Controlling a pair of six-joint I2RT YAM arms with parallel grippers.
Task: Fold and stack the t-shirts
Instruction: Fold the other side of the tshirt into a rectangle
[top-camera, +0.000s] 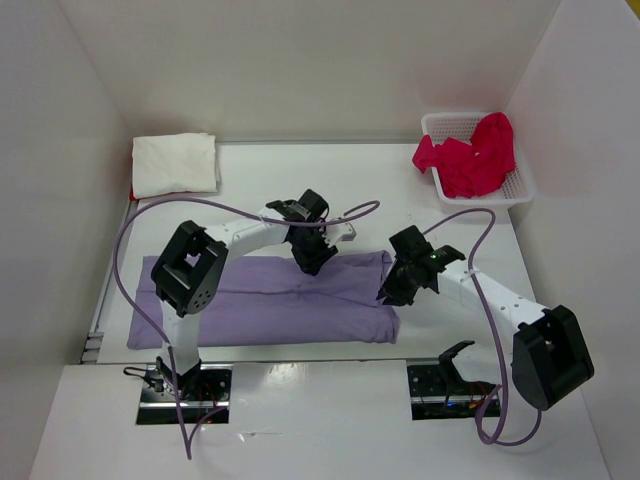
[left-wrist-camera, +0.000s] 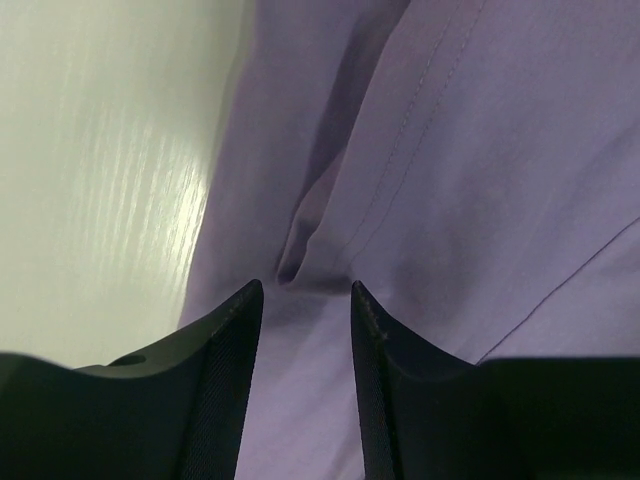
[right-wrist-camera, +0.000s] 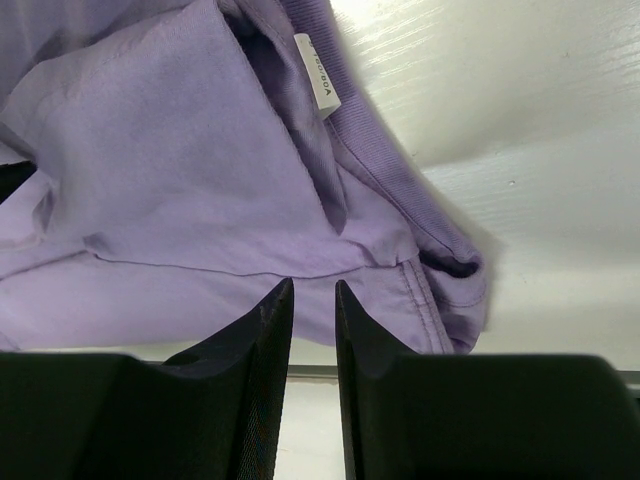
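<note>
A lavender t-shirt (top-camera: 260, 300) lies across the middle of the table, folded into a long band. My left gripper (top-camera: 313, 262) hovers over its far edge with its jaws open; in the left wrist view the left gripper (left-wrist-camera: 305, 290) has nothing between its fingers, only the lavender cloth (left-wrist-camera: 480, 180) below them. My right gripper (top-camera: 392, 292) is at the band's right end. In the right wrist view the right gripper (right-wrist-camera: 310, 285) has its jaws a narrow gap apart and empty, just short of the collar end of the lavender shirt (right-wrist-camera: 170, 170) with its white label (right-wrist-camera: 318, 88).
A folded off-white t-shirt (top-camera: 175, 163) sits at the back left, with a red sliver (top-camera: 132, 192) under its near corner. A white mesh basket (top-camera: 436, 124) at the back right holds a crumpled pinkish red t-shirt (top-camera: 470, 155). White walls enclose the table on three sides.
</note>
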